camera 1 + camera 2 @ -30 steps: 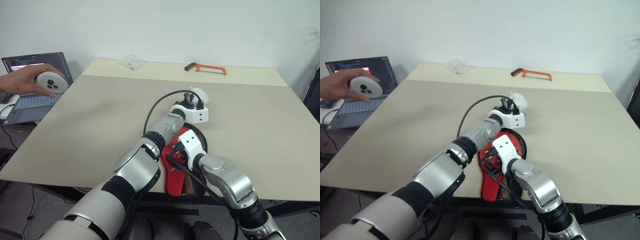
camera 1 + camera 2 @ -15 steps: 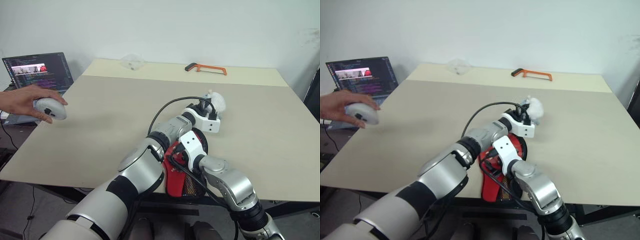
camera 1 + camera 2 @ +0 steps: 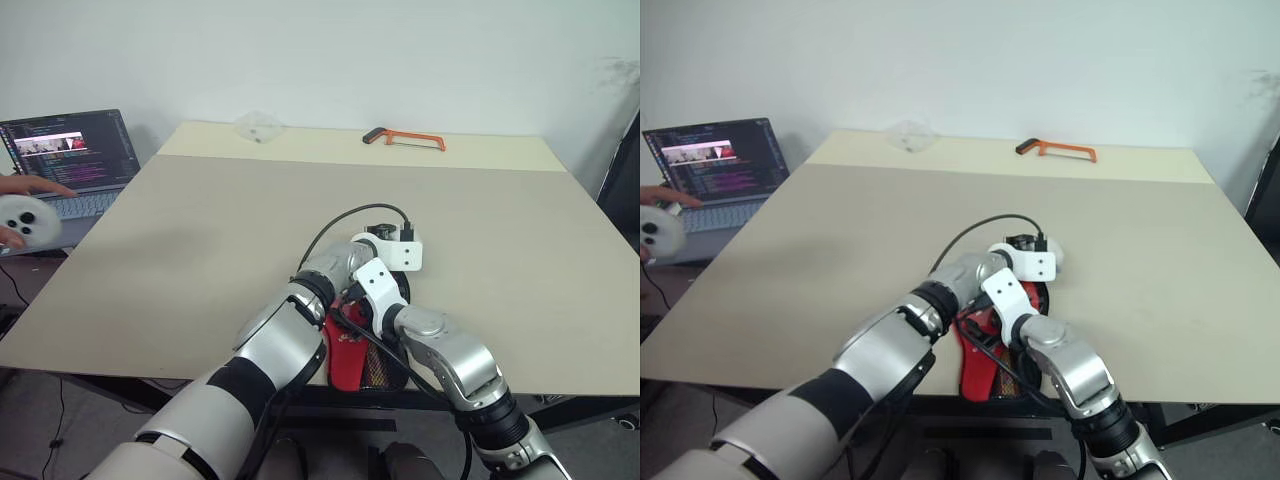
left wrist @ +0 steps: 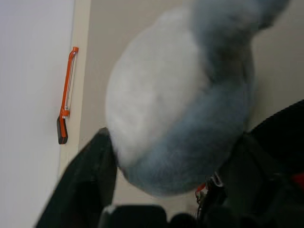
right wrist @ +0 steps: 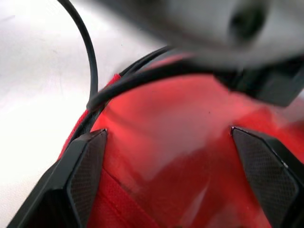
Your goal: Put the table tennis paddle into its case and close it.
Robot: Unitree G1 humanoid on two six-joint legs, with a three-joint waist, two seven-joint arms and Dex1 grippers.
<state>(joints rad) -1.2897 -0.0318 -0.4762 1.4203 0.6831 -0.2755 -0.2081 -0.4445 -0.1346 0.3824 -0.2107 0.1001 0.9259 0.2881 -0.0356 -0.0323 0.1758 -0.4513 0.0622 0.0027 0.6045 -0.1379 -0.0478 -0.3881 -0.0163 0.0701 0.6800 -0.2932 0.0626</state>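
Setting: beige table (image 3: 200,230) before a white wall; landmark for every entry is the case.
Case: (image 3: 977,372) red-and-black pouch at the table's near edge, lying flat, partly under both arms; whether its zip is open or closed cannot be told.
Paddle: red surface (image 5: 180,142) just ahead of the right wrist camera — likely the paddle inside or upon the case, though rubber face and mesh pocket cannot be told apart.
Right gripper: (image 5: 171,156) directly over the case, fingers (image 5: 83,175) spread wide with the red surface between them, seemingly steadying the case.
Left gripper: (image 4: 166,190) at the case's far end, fingers apart either side of a grey-blue fluffy lump (image 4: 175,104); grip or release cannot be told.
Hacksaw: (image 3: 404,138) orange, well beyond the case at the far edge — idle.
Clear wrapper: (image 3: 258,124) far edge, left of the hacksaw.
Laptop: (image 3: 70,160) off the table, far left of the case; a person's hand (image 3: 22,186) holds a white round device (image 3: 24,218) beside it.
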